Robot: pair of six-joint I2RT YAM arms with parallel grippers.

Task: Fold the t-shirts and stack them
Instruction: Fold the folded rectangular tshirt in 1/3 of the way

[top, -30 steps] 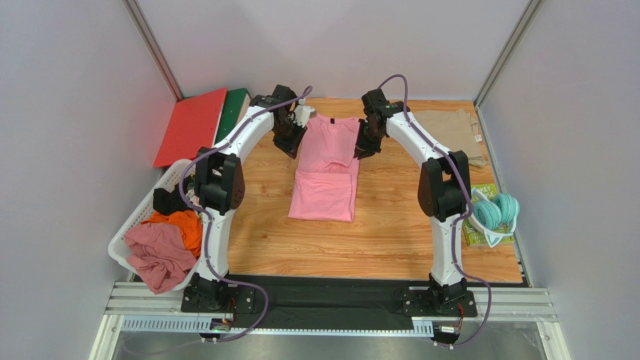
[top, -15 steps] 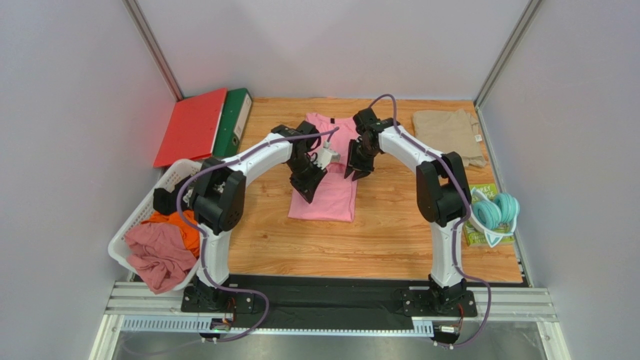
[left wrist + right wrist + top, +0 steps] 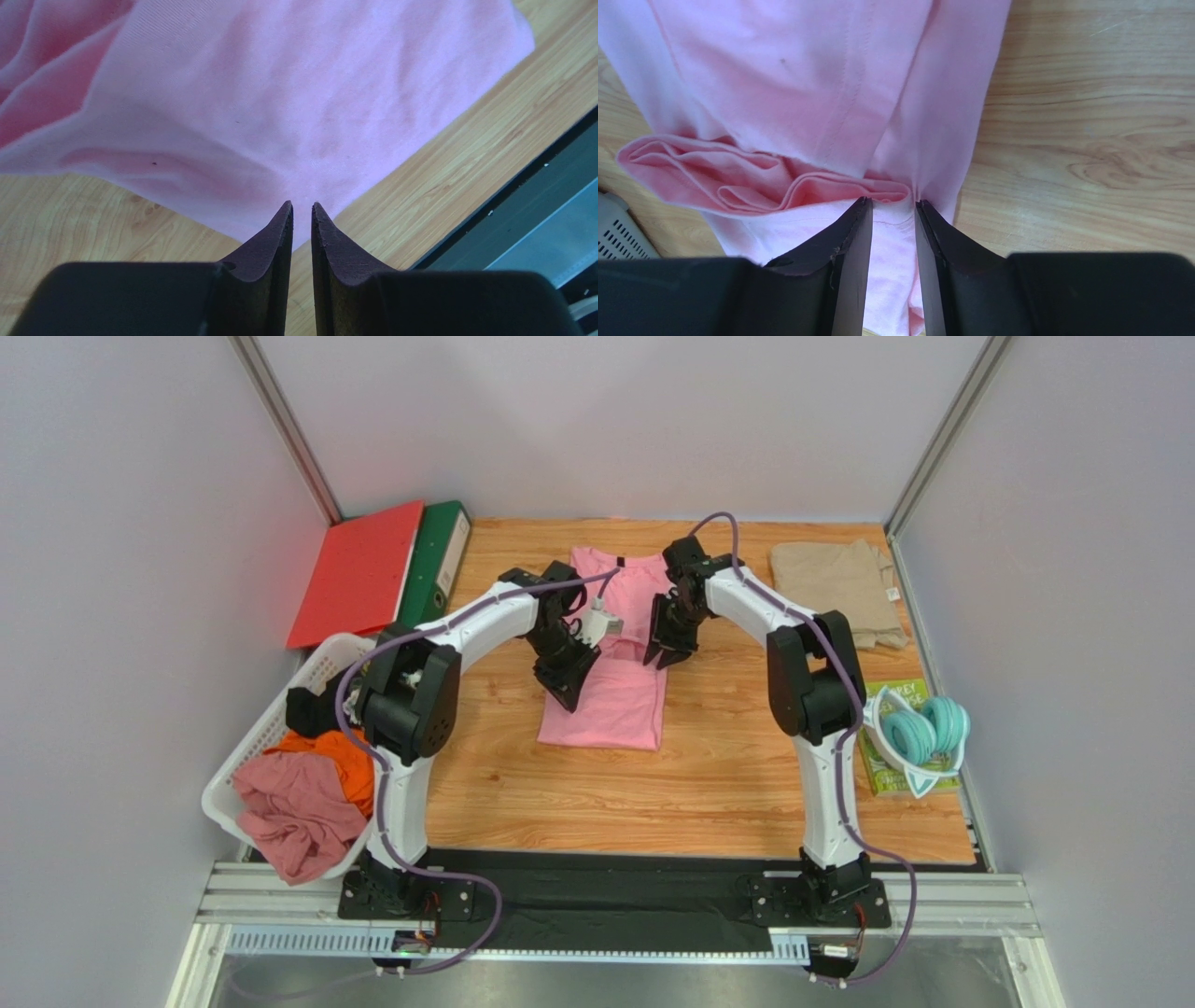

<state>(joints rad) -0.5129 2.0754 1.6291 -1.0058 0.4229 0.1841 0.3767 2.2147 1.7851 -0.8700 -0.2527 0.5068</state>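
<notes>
Top external view, task status. The khaki-beige cloth t-shirt (image 3: 839, 588) lies folded flat at the far right corner of the light wooden table (image 3: 730, 770), well apart from the work area. The light pink cloth t-shirt (image 3: 606, 711) lies at the table's centre, toward the far edge, and is narrowed to a strip. Its near portion lies flat as a neat rectangle. The far portion, with the neck opening, is rumpled between the two arms. Judged from this, the lengthwise folds are done and a crosswise fold is in hand. Steps left:
1. Lay the far portion down on the near one.
2. Smooth it.
3. Stack one folded shirt on the other.

No stack exists yet.

Left wrist view, jaw state. The left gripper (image 3: 302, 206) has its jaws drawn nearly together, with only a thin slit between the tips. Pink cloth lies on the wood beneath the tips. State: shut and empty, above the pink shirt.

Right wrist view, jaw state. The right gripper (image 3: 892, 201) has its jaws partly apart. A bunched, several-layer fold of the pink shirt sits right at the tips. The fold hides the contact point, so it cannot be told whether the jaws grasp the cloth or merely rest against it.
</notes>
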